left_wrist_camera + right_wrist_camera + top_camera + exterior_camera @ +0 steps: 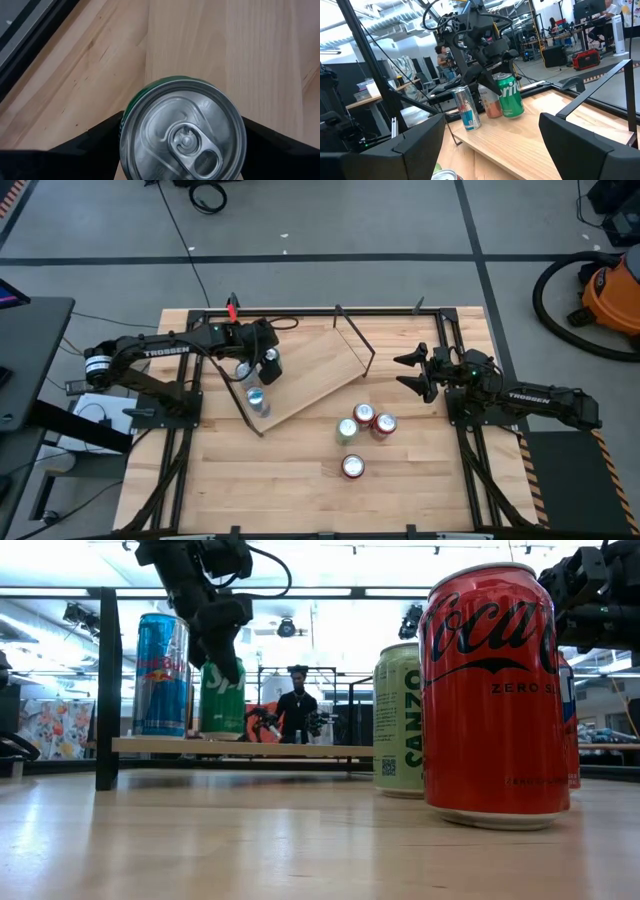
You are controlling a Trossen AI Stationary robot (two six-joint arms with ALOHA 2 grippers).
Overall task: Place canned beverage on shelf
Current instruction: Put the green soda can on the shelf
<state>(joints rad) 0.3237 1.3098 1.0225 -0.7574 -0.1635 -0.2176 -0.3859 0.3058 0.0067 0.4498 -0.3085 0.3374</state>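
Left hand point(182, 145): clamped around the green can point(182, 132), standing it on the shelf point(300, 375) beside the blue can point(161, 675).
Right hand point(412, 372): fingers apart (idle), beside the table's point(260, 490) remaining cans.

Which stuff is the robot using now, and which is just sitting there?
In use:
left gripper
green can it holds
shelf

Just sitting there:
blue can on the shelf
red cans and pale green can on the table
right gripper, open
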